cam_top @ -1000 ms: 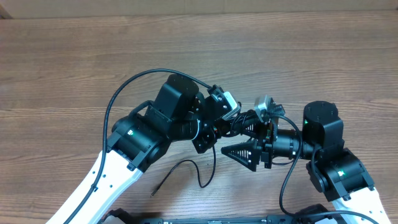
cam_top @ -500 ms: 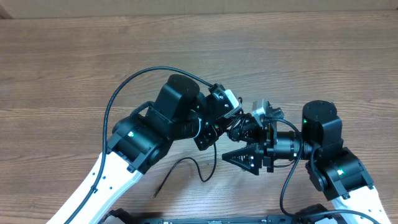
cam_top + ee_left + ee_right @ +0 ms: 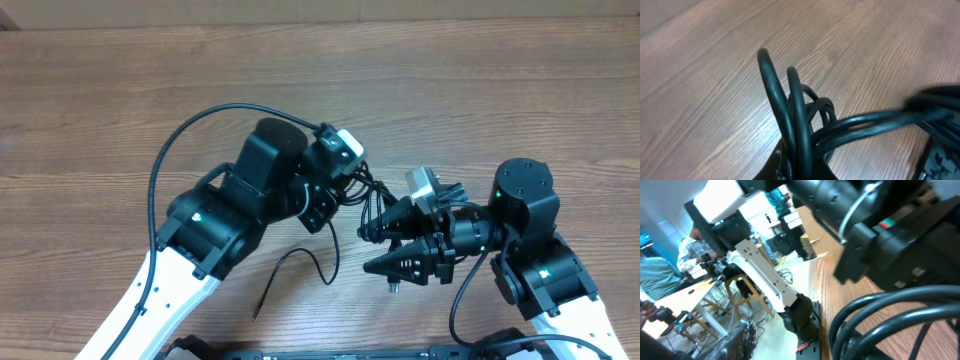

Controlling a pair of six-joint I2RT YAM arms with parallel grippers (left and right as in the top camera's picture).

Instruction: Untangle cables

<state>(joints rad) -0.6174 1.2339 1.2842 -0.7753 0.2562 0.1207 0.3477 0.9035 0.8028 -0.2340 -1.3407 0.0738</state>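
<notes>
Overhead, the cable bundle [image 3: 372, 198] hangs in the air between the two arms, a little toward 5 o'clock from the middle of the wooden table [image 3: 480, 90]. The left gripper [image 3: 345, 192] sits at the bundle's 9 o'clock with its jaws pressed together. The left wrist view shows several black loops [image 3: 795, 125] rising straight out of that pinch, so it holds the bunch at its root. The right gripper [image 3: 368, 250] comes in from the bundle's 5 o'clock with its two pointed fingers spread. Strands run close by the upper finger, but I cannot tell whether any strand lies between the two. The right wrist view only shows thick dark curves at its 5 o'clock, too close to sort out. A loose cable [image 3: 305, 262] trails at the bundle's 7 o'clock, running up to the left gripper.

The step in hand looks like taking a second hold so the bunch can be drawn apart. To do it well:

- The left pinch should act as a fixed anchor.
- The right fingers should close on one strand only, preferably an outer loop and not the crossing.
- The pull should go toward 3 o'clock, away from the anchor, slow and level.
- If the loops tighten instead of opening, the pull should ease off and a different strand be chosen.

Gripping two strands at once would likely cinch the knot.
</notes>
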